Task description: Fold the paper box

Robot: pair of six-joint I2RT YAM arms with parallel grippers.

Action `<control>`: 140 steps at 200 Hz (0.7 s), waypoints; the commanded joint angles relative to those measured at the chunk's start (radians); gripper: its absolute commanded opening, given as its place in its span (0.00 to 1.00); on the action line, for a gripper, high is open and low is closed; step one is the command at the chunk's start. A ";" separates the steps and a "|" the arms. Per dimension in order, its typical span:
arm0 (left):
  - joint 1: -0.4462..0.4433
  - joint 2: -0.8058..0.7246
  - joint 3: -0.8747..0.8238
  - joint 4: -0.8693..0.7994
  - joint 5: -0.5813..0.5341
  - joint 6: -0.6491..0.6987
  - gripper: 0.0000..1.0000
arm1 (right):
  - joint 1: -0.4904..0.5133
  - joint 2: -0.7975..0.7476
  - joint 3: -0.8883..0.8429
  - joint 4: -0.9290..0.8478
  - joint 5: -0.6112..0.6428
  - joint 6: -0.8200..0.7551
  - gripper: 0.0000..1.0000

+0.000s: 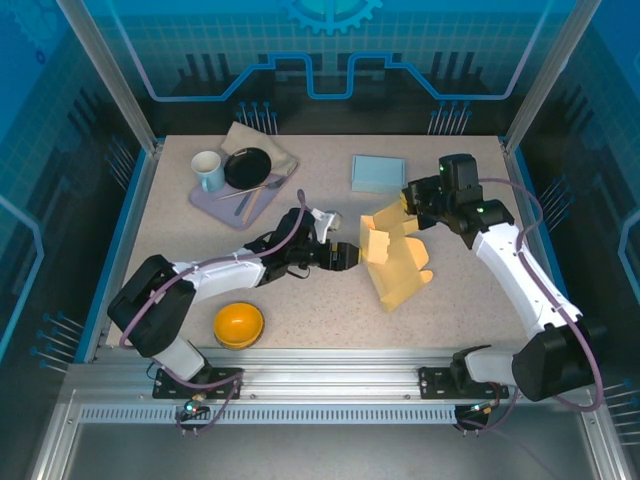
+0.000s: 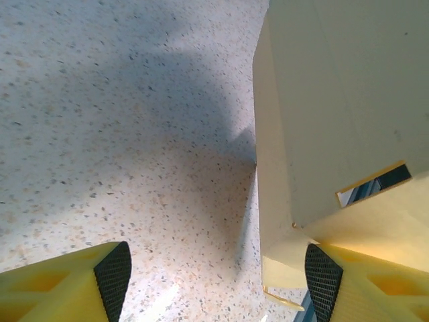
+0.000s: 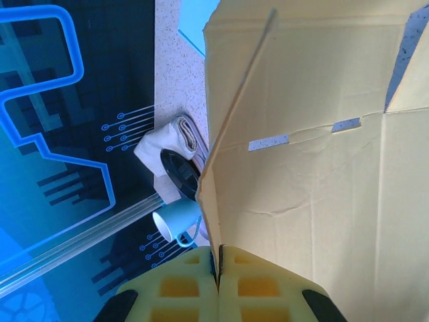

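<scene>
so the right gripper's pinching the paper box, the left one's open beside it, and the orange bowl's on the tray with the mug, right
One slip: the orange bowl sits on the table near the left arm's base, apart from the tray and mug, as the top external view shows. The right gripper does pinch the paper box and the left gripper is open beside it.

The paper box (image 1: 395,275) is pale yellow, the tabletop (image 1: 330,310) beige with dark speckles, the bowl (image 1: 239,324) orange, the mug (image 1: 208,170) light blue, the plate (image 1: 247,167) black, the tray (image 1: 212,203) lilac.
</scene>
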 commanded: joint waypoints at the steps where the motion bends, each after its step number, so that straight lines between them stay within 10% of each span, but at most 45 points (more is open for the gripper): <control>1: -0.022 0.017 0.031 0.031 0.039 0.028 0.73 | -0.024 -0.032 -0.028 0.021 -0.008 0.038 0.00; 95: -0.032 0.061 0.032 0.083 0.004 -0.039 0.73 | -0.025 -0.100 -0.098 0.032 0.083 0.024 0.00; 140: -0.025 -0.033 -0.017 -0.090 -0.163 0.079 0.73 | -0.023 -0.130 -0.300 0.421 0.105 -0.093 0.00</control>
